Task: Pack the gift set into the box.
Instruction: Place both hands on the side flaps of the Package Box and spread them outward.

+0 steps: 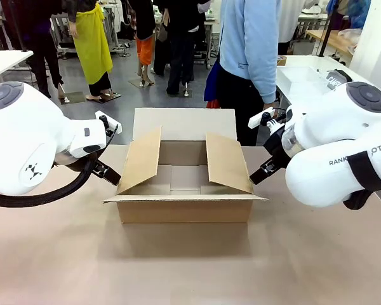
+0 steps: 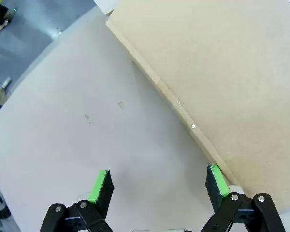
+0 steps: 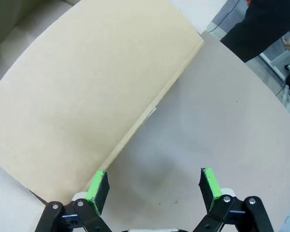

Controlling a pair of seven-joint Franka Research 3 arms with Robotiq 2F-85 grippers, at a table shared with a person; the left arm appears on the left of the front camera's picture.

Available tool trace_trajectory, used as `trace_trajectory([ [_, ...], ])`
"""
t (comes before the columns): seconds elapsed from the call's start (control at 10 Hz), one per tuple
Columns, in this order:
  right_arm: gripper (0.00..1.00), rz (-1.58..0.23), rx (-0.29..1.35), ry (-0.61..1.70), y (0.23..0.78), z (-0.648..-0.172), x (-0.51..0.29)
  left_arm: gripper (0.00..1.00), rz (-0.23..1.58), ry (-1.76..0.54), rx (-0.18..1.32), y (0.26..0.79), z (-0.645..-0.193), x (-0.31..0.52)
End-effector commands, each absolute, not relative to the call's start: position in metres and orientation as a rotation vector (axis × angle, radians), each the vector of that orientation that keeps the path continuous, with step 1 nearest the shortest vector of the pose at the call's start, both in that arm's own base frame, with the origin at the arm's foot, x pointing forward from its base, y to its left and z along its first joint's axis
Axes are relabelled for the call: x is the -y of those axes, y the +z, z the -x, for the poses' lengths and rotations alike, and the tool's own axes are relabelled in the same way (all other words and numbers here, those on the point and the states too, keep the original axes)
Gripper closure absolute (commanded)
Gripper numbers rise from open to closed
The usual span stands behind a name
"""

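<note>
Brown box [image 1: 185, 211] open; left end effector [image 2: 158, 174], right end effector [image 3: 153, 174] spread, flanking it.

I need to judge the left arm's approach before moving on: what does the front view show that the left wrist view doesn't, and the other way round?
Front view: the whole box with its four flaps open, a person standing behind it, and the right arm at the opposite side flap. Left wrist view: the left gripper open, with one green pad close by the flap's edge; contact can't be judged. Both: the box's left side flap and the table top.
</note>
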State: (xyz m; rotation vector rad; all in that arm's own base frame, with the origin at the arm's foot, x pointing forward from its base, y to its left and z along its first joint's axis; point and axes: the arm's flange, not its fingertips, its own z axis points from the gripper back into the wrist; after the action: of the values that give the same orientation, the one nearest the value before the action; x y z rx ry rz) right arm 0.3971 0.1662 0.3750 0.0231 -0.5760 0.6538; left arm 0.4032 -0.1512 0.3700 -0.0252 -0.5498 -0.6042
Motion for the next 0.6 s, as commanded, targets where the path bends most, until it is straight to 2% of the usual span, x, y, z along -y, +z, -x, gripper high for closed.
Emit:
trace_trajectory([
  [0.0,0.0,-0.023,0.576,0.654,0.375,-0.397,-0.166,0.0,0.025,-0.604,0.55,0.37,-0.403,0.151],
  [0.1,0.0,-0.045,0.582,0.674,0.39,-0.397,-0.16,0.0,0.014,-0.674,0.552,0.379,-0.397,0.147],
  [0.2,0.0,-0.049,0.562,0.686,0.41,-0.393,-0.146,0.0,-0.102,-0.673,0.56,0.397,-0.385,0.126],
  [0.3,0.0,-0.067,0.517,0.711,0.426,-0.387,-0.132,0.0,-0.13,-0.667,0.546,0.415,-0.369,0.099],
  [0.5,0.0,-0.206,0.515,0.705,0.464,-0.37,-0.099,0.0,0.031,-0.637,0.623,0.452,-0.332,0.053],
])
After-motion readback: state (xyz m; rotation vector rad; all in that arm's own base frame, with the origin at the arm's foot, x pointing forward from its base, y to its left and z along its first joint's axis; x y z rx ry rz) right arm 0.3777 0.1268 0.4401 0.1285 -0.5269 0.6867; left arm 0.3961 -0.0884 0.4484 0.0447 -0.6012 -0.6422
